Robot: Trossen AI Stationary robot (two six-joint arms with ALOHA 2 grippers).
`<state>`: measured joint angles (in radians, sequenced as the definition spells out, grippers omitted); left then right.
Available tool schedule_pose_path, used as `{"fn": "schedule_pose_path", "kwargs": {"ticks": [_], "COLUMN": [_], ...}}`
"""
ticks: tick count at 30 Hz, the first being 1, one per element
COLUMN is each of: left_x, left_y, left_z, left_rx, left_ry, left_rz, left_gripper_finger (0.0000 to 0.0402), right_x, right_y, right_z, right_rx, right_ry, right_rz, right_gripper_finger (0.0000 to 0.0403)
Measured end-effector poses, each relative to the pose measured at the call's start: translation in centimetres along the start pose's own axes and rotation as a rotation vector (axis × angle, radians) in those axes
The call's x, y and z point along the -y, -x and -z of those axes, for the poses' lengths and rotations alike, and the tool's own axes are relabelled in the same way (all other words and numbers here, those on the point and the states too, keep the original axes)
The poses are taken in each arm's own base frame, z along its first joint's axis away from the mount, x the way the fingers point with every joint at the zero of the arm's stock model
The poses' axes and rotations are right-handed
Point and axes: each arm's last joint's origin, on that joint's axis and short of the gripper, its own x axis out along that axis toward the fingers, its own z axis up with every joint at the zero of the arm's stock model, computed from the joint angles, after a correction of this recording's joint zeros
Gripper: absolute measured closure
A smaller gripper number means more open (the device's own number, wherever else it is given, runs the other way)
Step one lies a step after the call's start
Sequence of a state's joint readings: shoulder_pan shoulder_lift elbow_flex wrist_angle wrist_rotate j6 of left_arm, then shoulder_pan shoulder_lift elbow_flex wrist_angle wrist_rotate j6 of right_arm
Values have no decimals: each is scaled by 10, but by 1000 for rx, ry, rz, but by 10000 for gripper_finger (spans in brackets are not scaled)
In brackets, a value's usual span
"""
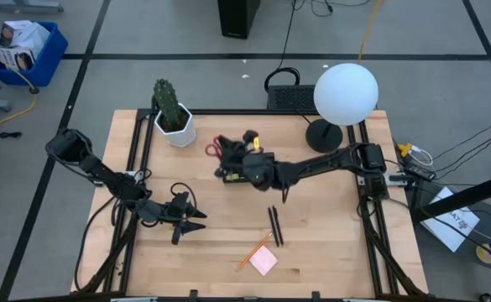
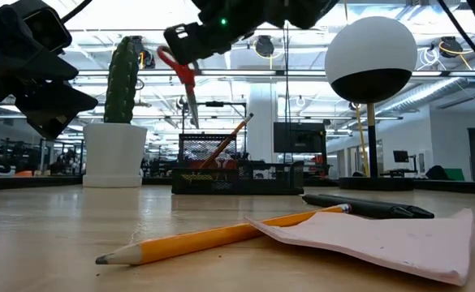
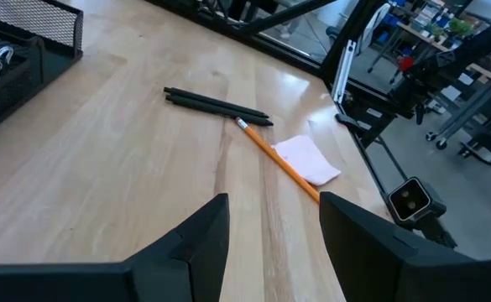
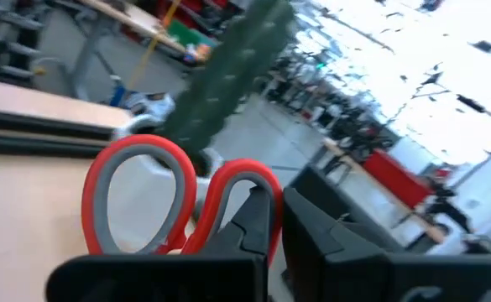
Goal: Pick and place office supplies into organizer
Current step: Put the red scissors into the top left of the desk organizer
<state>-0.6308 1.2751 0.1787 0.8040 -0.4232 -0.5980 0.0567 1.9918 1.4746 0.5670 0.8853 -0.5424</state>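
While the left gripper hangs low over the near-left part of the wooden table with its fingers spread and nothing between them, the right gripper is clenched on the red-handled scissors and holds them in the air above the organizer. From table height the scissors hang with the handles up and the blades pointing down toward the black mesh tray, not touching it. The right wrist view shows the two red handle loops just beside the dark fingers, with the cactus blurred behind them. From above, the organizer lies mostly under the right gripper, near the white cactus pot at the far-left side of the table. An orange pencil already stands slanted inside the organizer. Well apart from it, toward the near edge, lie two black pens side by side, another orange pencil and a pink sticky-note pad; the pencil's middle touches the pad. The left wrist view shows the same pens, pencil and pad ahead of the released fingers, and a corner of the mesh tray. A white globe lamp stands at the far-right corner
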Motion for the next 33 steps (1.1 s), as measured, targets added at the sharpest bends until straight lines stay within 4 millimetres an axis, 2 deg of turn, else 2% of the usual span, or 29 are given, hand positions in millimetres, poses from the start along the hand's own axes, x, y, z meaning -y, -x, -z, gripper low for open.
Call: {"fn": "schedule_pose_path", "kwargs": {"ticks": [8,16,19,25,33], "left_x": [-2,-2,-2,-2,-3], "left_y": [0,0,0,0,0], "left_z": [2,3,3,3,4], "left_rx": [-24,-25,-25,-28,-33], "left_ry": [-13,-10,-10,-14,-28], "left_rz": [-17,-18,-18,-23,-26], "left_gripper_finger": [213,213,213,213,213], "right_x": [35,53,52,32,9], "right_y": [-37,-57,-63,-72,-74], "right_z": [13,24,32,54,72], "right_rx": [10,4,0,-32,-48], "right_ry": [-7,-5,-12,49,132], "right_rz": [84,98,108,67,40], "right_gripper_finger": [394,393,393,393,393]}}
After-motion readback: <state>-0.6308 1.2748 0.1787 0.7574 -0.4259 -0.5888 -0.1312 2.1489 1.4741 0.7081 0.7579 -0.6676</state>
